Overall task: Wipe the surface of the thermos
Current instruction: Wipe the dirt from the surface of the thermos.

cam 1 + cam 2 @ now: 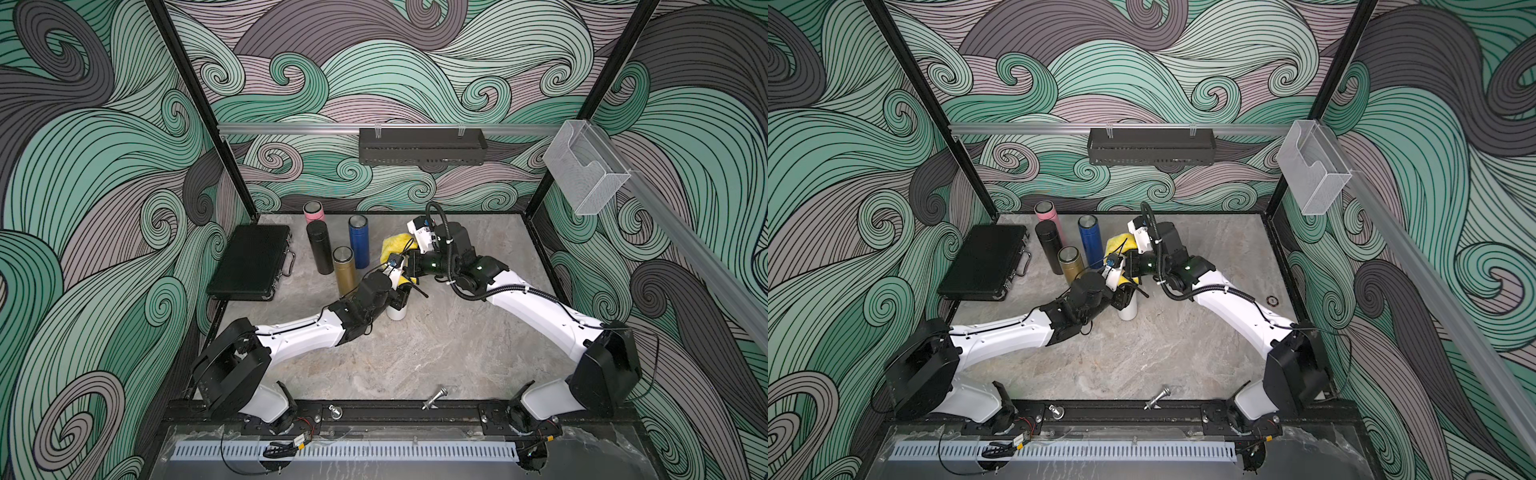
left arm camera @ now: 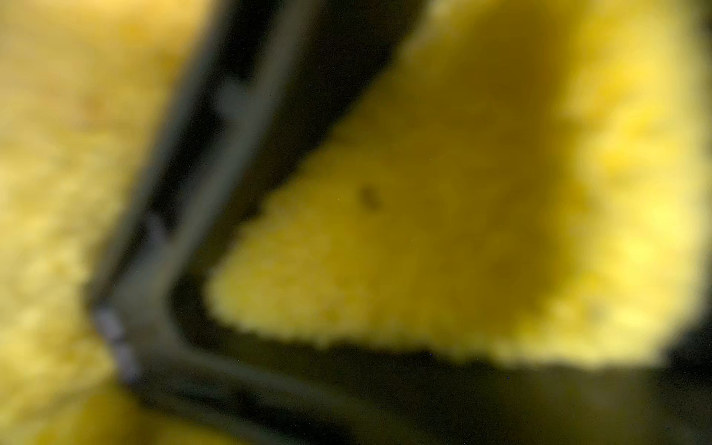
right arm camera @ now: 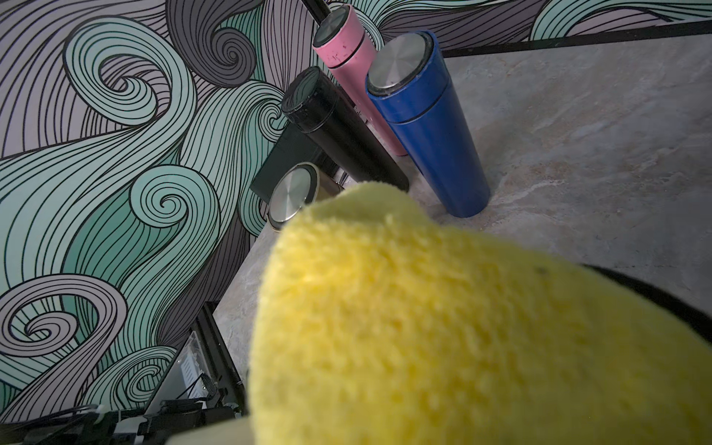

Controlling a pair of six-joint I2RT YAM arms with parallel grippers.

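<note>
At centre, white thermos: upright, long axis vertical, just beneath right gripper.
State of left gripper: clenched on thermos body.
State of right gripper: grasping yellow cloth, apparently draped at thermos top.

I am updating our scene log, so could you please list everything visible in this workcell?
white thermos: 1, white, mid-table, upright in the left jaws
yellow cloth: 1, yellow, in the right jaws, above the white thermos
pink thermos: 1, pink, back left
black thermos: 1, black, before the pink
blue thermos: 1, blue, beside the black
gold thermos: 1, gold, nearest the arms
black case: 1, black, flat, table's left
wall tray: 1, black, back rail
mesh holder: 1, silver-grey, right rail
metal pins: 2, silver, front rail
table: 1, grey marble
left arm: 1, white-black, jaws around white thermos
right arm: 1, white-black, jaws shut
</note>
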